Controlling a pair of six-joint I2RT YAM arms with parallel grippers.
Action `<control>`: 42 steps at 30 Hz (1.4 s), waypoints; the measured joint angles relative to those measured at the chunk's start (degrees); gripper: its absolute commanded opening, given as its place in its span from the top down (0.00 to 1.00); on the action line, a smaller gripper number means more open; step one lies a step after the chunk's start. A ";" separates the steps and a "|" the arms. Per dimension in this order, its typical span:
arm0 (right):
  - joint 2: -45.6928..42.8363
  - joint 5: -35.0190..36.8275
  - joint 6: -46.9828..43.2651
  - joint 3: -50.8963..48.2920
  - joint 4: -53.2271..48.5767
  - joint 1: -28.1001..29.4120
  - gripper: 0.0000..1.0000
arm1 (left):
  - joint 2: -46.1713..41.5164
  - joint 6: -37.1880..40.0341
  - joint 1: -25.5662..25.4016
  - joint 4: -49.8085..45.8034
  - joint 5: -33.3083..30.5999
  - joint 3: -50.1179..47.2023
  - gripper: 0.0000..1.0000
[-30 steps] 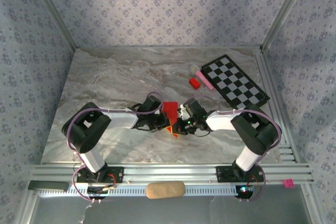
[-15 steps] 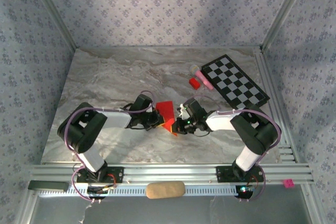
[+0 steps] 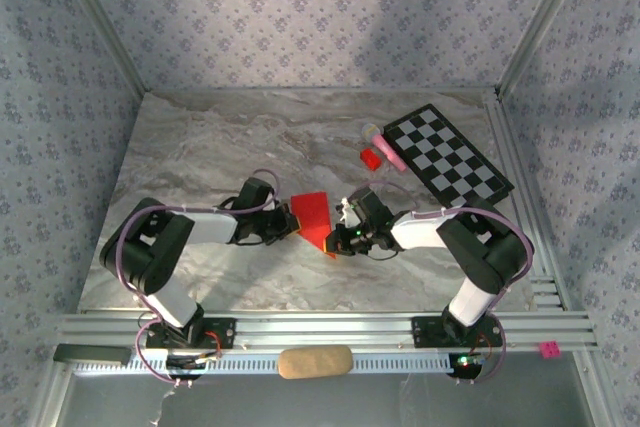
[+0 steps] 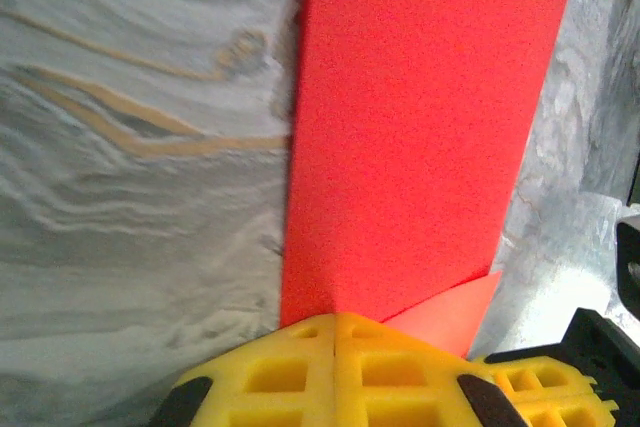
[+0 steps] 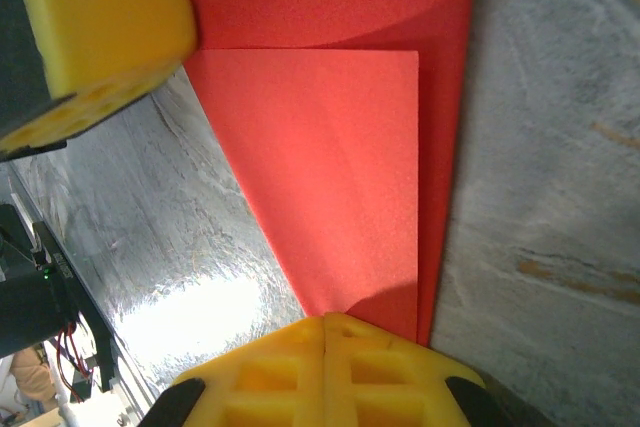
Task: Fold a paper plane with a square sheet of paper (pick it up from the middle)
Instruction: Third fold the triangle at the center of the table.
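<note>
Pinching red paper (image 4: 420, 127) tight: left gripper (image 4: 335, 325), right gripper (image 5: 325, 325).

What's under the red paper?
The grey marble table shows all around the red paper. A folded flap lies over a lower red layer. Anything directly beneath the paper is hidden.

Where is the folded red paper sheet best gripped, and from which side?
Likely at a thin edge of the folded red paper sheet, coming in low from the side. It is flat and wider than a gripper, so only an edge fits; the left gripper and right gripper pinch opposite sides.
</note>
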 measured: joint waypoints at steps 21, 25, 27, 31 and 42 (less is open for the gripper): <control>0.00 0.02 0.46 0.26 -0.46 0.00 0.99 | -8.94 2.08 -3.54 -7.04 -4.79 2.73 0.87; 0.00 0.02 0.46 0.42 -0.76 0.00 0.99 | -3.87 2.27 -5.73 -5.33 -3.43 4.39 0.90; -0.02 0.02 0.46 0.44 -0.83 0.00 0.99 | -1.40 2.19 -5.92 -5.16 -3.48 4.50 0.92; -0.17 0.04 0.44 0.48 -1.01 0.00 0.99 | 0.83 1.64 -5.84 -5.62 -4.35 4.42 0.95; -2.08 0.90 -1.11 5.81 -8.76 1.68 0.97 | 0.92 2.27 -5.79 -4.28 -4.57 3.80 0.99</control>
